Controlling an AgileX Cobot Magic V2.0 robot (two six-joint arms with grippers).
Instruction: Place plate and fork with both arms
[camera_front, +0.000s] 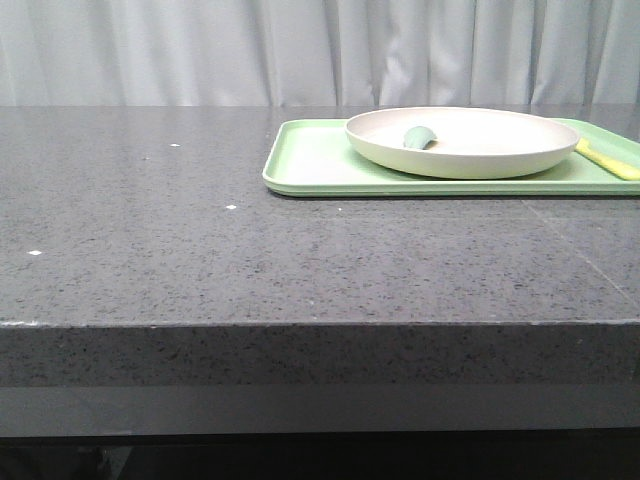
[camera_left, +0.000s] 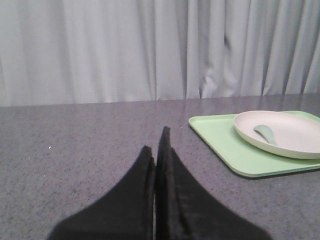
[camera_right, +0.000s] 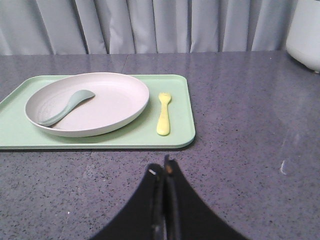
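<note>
The cream plate (camera_front: 470, 140) sits on a light-green tray (camera_front: 310, 170) at the back right of the table. It also shows in the left wrist view (camera_left: 295, 135) and the right wrist view (camera_right: 110, 102). The pale-yellow fork (camera_right: 164, 112) lies on the tray beside the plate; in the front view only part of it (camera_front: 608, 160) shows at the frame's right edge. My left gripper (camera_left: 156, 142) is shut and empty, above bare table well short of the tray. My right gripper (camera_right: 162, 169) is shut and empty, well short of the tray's near edge. Neither gripper shows in the front view.
A grey-green spoon (camera_right: 65, 107) lies inside the plate, also seen in the front view (camera_front: 418, 137). A white object (camera_right: 306, 32) stands on the table beyond the tray's fork end. Grey curtains hang behind the dark speckled table (camera_front: 200, 250), whose front edge is near.
</note>
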